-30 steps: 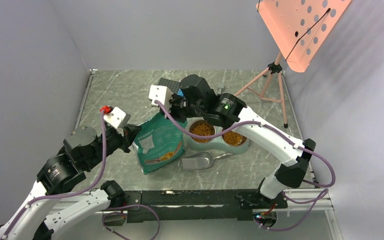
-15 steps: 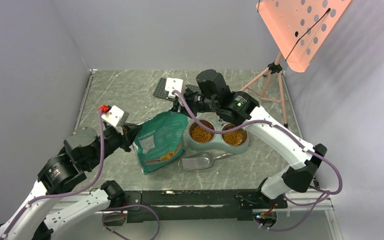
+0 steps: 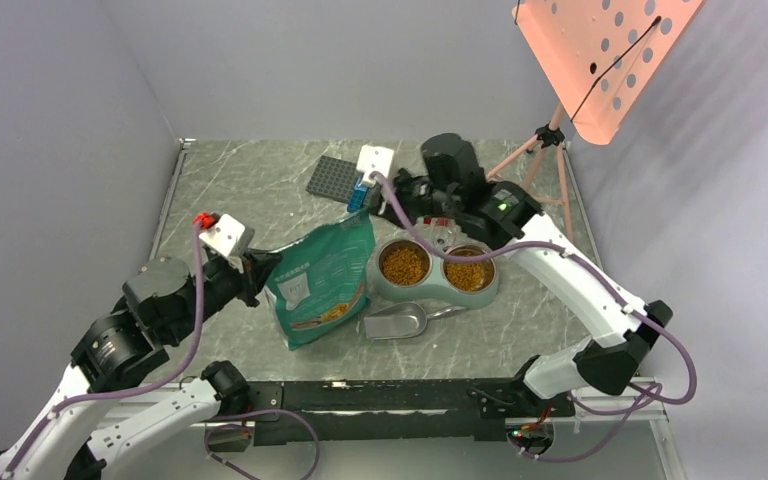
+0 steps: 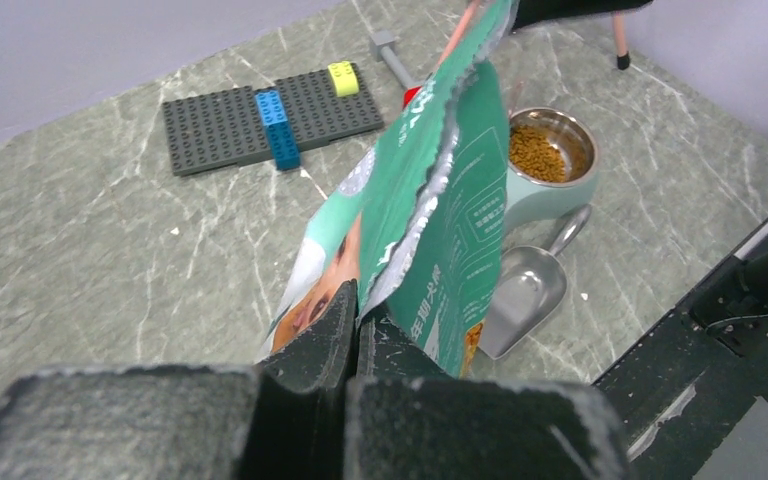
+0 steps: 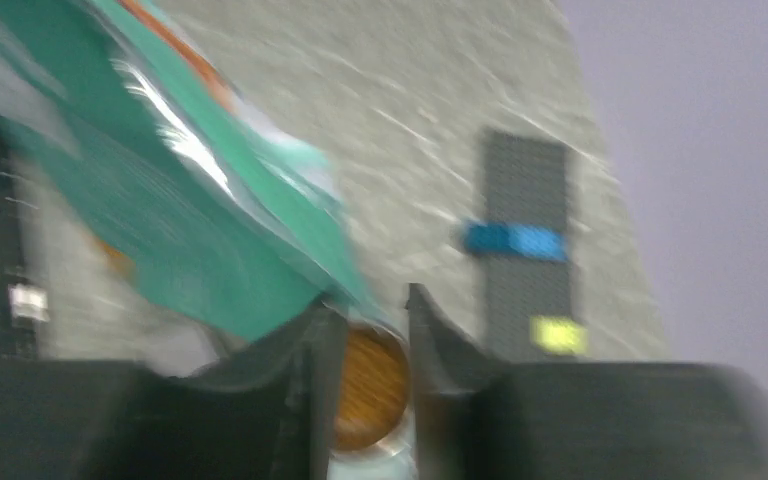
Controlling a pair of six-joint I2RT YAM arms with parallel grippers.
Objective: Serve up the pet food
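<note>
My left gripper (image 4: 355, 325) pinches the edge of the pouch (image 4: 430, 230), which stands tilted on the desk (image 3: 250, 190). My right gripper (image 5: 368, 330) looks blurry. Its fingers are apart with nothing between them, near the pouch top. The pet food (image 3: 405, 263) fills the 2 bowls of the dish (image 3: 435, 292). The scoop (image 3: 397, 322) lies just beside it.

Marbled table (image 3: 250, 200), teal pouch (image 3: 322, 280), 2-bowl dish (image 3: 434, 292), metal scoop (image 3: 397, 322), grey baseplate (image 3: 333, 177), pink tripod (image 3: 540, 160)

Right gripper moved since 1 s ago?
Yes. The right gripper went right and farther back, off the pouch, now beyond the twin bowl dish.
</note>
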